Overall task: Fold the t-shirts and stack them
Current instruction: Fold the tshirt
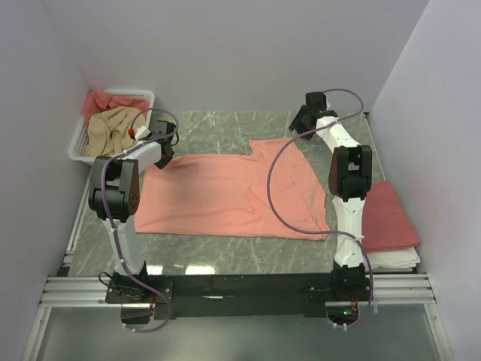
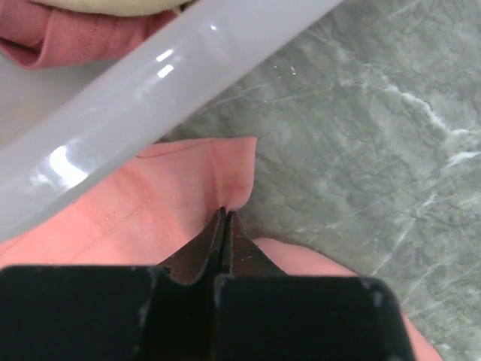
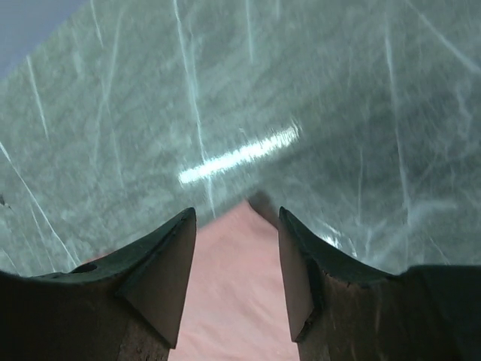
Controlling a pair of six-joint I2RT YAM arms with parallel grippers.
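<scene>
- Pale lilac walls box in a green-grey marbled worktop [image 1: 225, 128], with both arms bolted at its near edge.
- At the far left, a white lattice basket [image 1: 75, 147] holds a crumpled beige t-shirt [image 1: 113, 129] with a rose t-shirt [image 1: 98, 99] behind it. Neither is folded.
- Just right of the basket, the left tool [image 1: 164, 156] is clamped tight on the far-left corner of the salmon-pink t-shirt [image 1: 225, 195]. Its wrist view shows a pinch of hem caught at the closed tips.
- That shirt lies spread flat across the middle of the worktop, with a few creases toward its right side.
- The right tool [image 1: 304, 120] hovers at the shirt's far-right corner with its fingers apart. The pink corner lies between them, not gripped.
- The step in hand looks like taking both far corners and folding the far edge toward the near one.
- To do it well, the right tool should drop low enough to catch the corner itself and close fully. Both tools should then lift level and travel together so the cloth does not skew.
- At the far right, a folded rose-red t-shirt [image 1: 387, 214] rests on a white pile [image 1: 394, 259]. This is likely the stack to join.
</scene>
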